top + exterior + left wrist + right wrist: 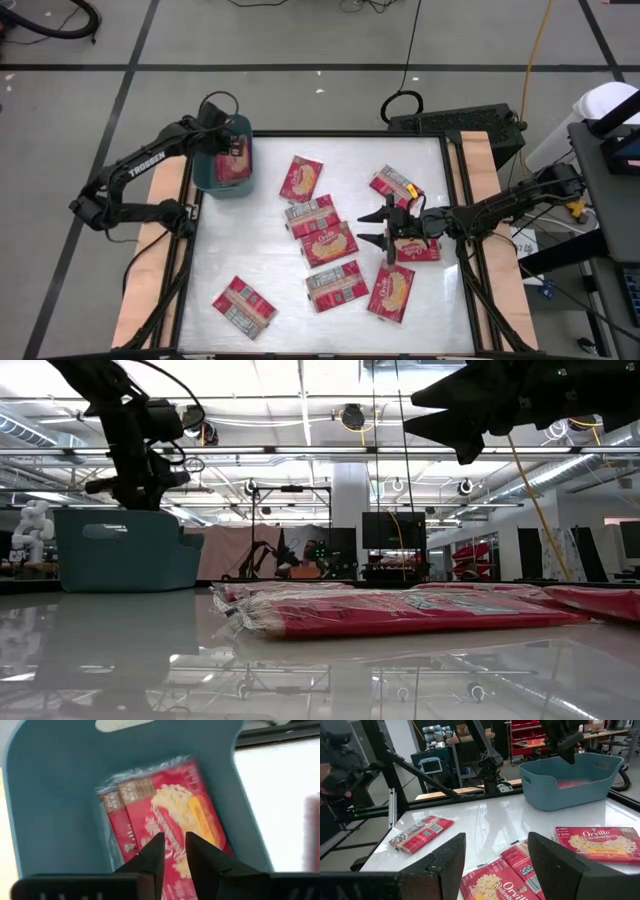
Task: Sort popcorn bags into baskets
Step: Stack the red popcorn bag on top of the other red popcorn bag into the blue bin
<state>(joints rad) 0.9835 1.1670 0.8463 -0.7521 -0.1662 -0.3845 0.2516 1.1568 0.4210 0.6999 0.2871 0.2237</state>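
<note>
The teal basket [224,160] stands at the table's far left corner, also in the low view [125,550]. Red popcorn bags [170,815] lie flat inside it, the top one picture side up. My left gripper [228,148] hangs over the basket, and its fingers [174,857] are open by a narrow gap above those bags. Several more bags lie flat on the table, among them one [330,243] and another [310,215] at mid-table. My right gripper [382,228] hovers half open [495,855] just right of these two, pointing toward the table's left, and touches nothing.
Other bags lie at far centre [301,178], far right [395,186], near centre [336,285], near right [392,292] and near left [243,306]. One bag [418,252] lies under my right arm. Bare tabletop [230,240] lies between the basket and the near-left bag.
</note>
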